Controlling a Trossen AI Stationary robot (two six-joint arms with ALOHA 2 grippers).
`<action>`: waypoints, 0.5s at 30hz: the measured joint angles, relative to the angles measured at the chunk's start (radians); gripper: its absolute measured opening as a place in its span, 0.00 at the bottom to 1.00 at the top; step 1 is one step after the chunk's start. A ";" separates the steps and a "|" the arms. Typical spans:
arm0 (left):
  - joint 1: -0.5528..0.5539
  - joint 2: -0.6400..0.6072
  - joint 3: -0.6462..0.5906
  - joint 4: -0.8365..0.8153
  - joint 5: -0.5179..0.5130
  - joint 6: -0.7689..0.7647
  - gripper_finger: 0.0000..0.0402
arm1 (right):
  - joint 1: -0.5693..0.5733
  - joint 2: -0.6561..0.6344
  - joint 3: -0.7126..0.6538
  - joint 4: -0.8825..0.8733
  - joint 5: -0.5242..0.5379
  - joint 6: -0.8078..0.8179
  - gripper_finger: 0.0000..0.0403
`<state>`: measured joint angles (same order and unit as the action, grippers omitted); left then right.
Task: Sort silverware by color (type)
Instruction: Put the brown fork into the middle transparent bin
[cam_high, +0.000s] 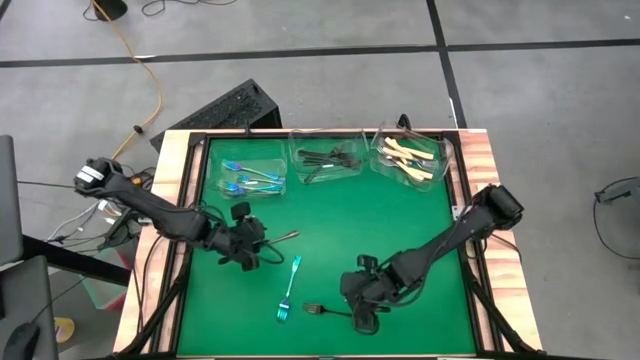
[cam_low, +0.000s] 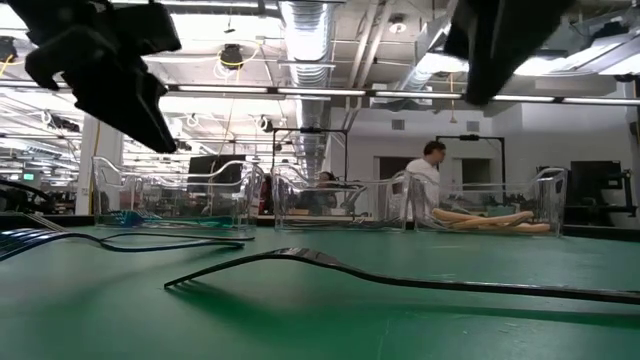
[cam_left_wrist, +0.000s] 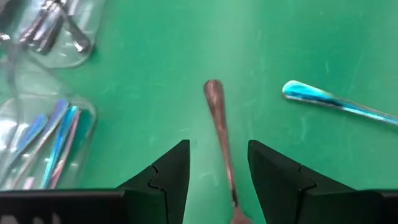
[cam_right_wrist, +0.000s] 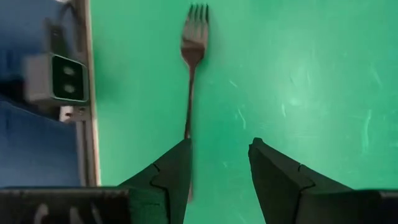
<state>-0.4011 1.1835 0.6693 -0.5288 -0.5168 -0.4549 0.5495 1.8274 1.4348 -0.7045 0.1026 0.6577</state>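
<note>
Three loose forks lie flat on the green mat (cam_high: 400, 220). A dark coppery fork (cam_high: 283, 238) lies with its handle (cam_left_wrist: 217, 124) running between the open fingers of my left gripper (cam_left_wrist: 217, 162), which hangs above it at the mat's left (cam_high: 248, 250). A blue-teal fork (cam_high: 290, 290) lies in the middle. A dark fork (cam_high: 325, 310) lies near the front edge, its tines (cam_right_wrist: 194, 15) pointing away from my open right gripper (cam_right_wrist: 221, 162), whose one finger (cam_right_wrist: 168, 174) stands over the handle. In the low view both grippers hang clear of the mat.
Three clear tubs stand along the far edge: one with blue forks (cam_high: 250, 175), one with dark forks (cam_high: 330, 160), one with cream-handled forks (cam_high: 410, 158). A wooden frame (cam_high: 170, 220) borders the mat. People show in the room beyond (cam_low: 430, 165).
</note>
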 joint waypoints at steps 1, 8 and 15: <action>0.010 0.010 0.000 0.011 0.008 0.002 0.36 | 0.000 0.012 0.000 -0.001 0.000 0.000 0.45; 0.033 0.064 0.000 0.029 0.073 0.019 0.36 | -0.002 0.092 0.000 -0.014 -0.035 -0.003 0.45; 0.034 0.120 -0.009 0.078 0.091 0.053 0.36 | -0.002 0.125 0.000 -0.014 -0.060 -0.011 0.45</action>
<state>-0.3676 1.3036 0.6607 -0.4507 -0.4259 -0.4014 0.5476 1.9527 1.4349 -0.7185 0.0429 0.6468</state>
